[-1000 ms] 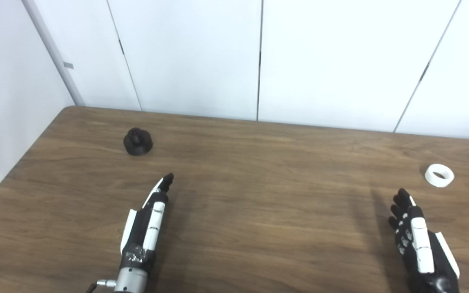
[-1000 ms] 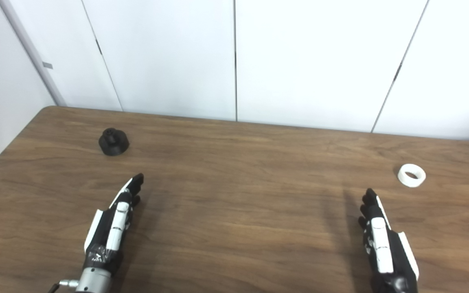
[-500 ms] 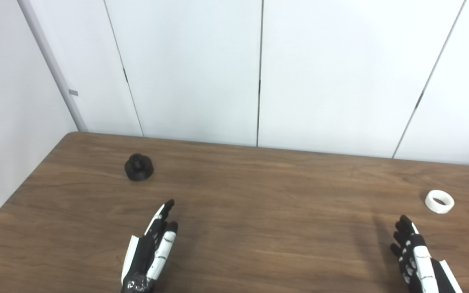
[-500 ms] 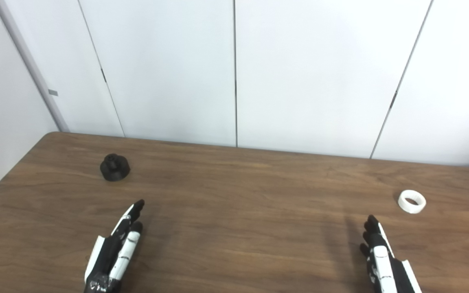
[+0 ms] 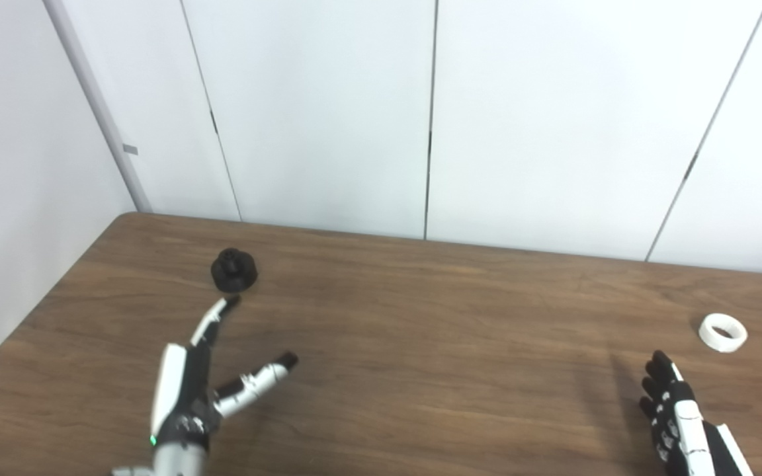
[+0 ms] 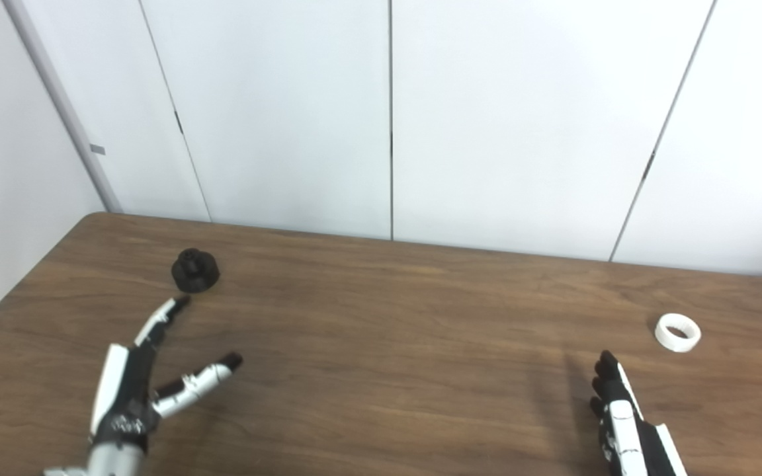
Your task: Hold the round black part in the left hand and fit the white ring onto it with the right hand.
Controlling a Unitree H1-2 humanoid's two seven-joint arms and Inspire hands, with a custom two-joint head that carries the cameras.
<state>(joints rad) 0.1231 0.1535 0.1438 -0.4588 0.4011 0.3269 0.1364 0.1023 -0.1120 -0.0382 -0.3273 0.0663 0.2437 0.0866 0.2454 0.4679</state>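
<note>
The round black part [image 5: 234, 270] stands on the brown table [image 5: 421, 344] at the far left. My left hand [image 5: 206, 370] is open and empty, with fingers and thumb spread wide; its fingertips [image 5: 230, 301] lie just short of the part and do not touch it. The white ring [image 5: 723, 332] lies flat at the far right of the table. My right hand [image 5: 680, 420] is open and empty at the bottom right, fingers straight and together, a hand's length short of the ring. The part [image 6: 195, 270] and ring [image 6: 678, 332] also show in the right eye view.
White wall panels [image 5: 421, 112] stand right behind the table's far edge. The table's left edge [image 5: 43, 304] runs close to the black part. Bare wood lies between the two hands.
The camera has shifted a little. My left hand has reached forward and left toward the black part and spread its thumb out. My right hand has hardly moved. Part and ring have stayed put.
</note>
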